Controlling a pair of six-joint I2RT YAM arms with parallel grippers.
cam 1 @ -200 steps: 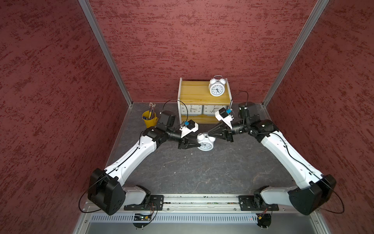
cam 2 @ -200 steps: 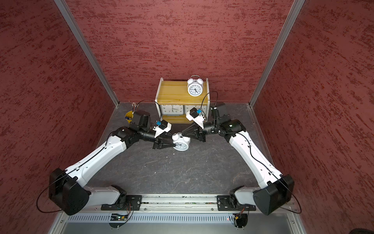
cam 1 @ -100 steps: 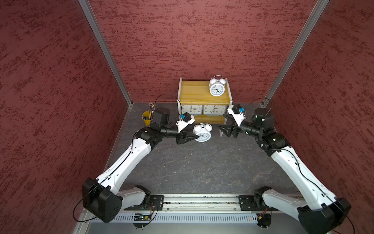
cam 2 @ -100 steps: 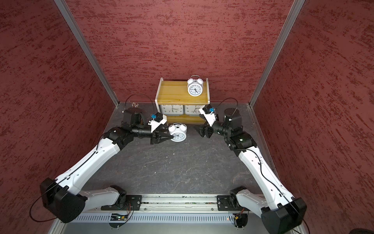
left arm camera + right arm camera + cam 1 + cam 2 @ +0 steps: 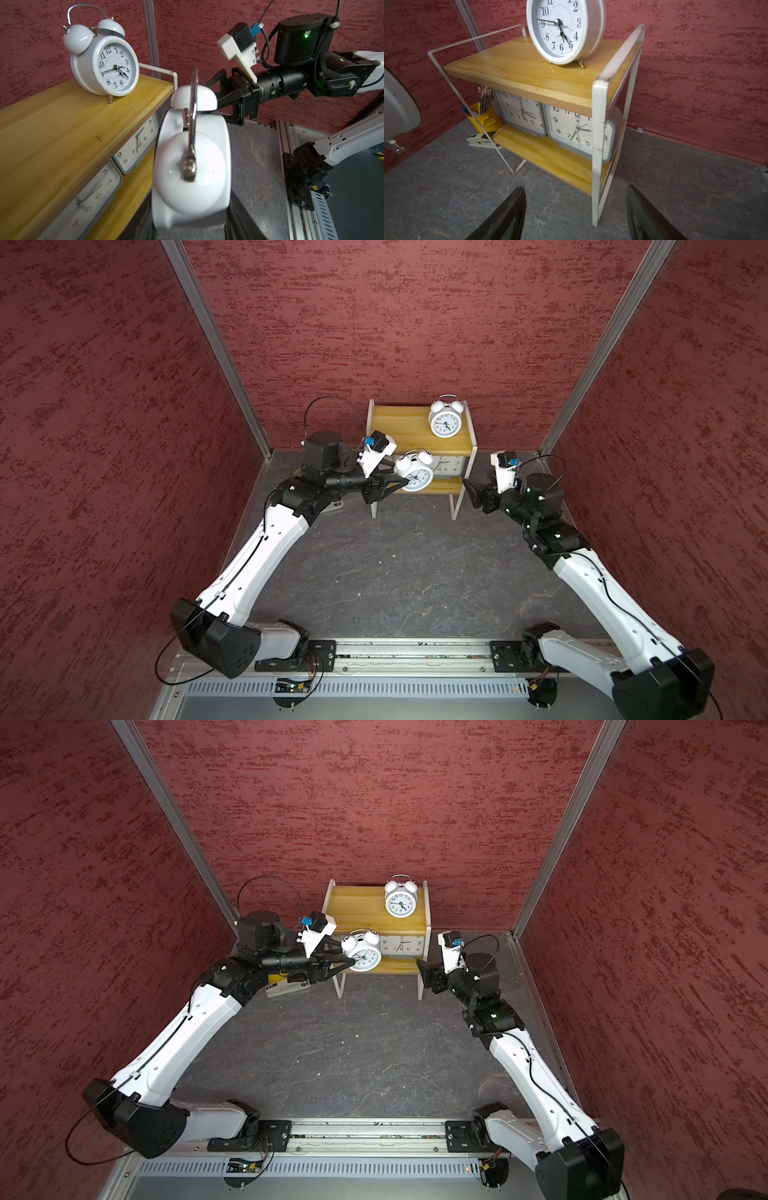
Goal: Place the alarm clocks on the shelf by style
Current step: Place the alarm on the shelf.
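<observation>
Raised bell clock (image 5: 417, 472) clamped by left gripper (image 5: 401, 485), jaws half spread, at shelf's (image 5: 456, 506) 8 o'clock, right gripper (image 5: 471, 494) spread wide, empty, at 4 o'clock, second bell clock (image 5: 444, 423) on top board (image 5: 399, 423), grey clocks (image 5: 523, 112) below.

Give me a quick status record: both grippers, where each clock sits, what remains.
left gripper: shut on held twin-bell clock, lifted in front of the shelf
right gripper: open, empty, beside the shelf's right side
top tier: shelved twin-bell clock, upright
lower tier: two grey clocks, side by side
remaining: probably set the held clock on the top tier beside its match
</observation>
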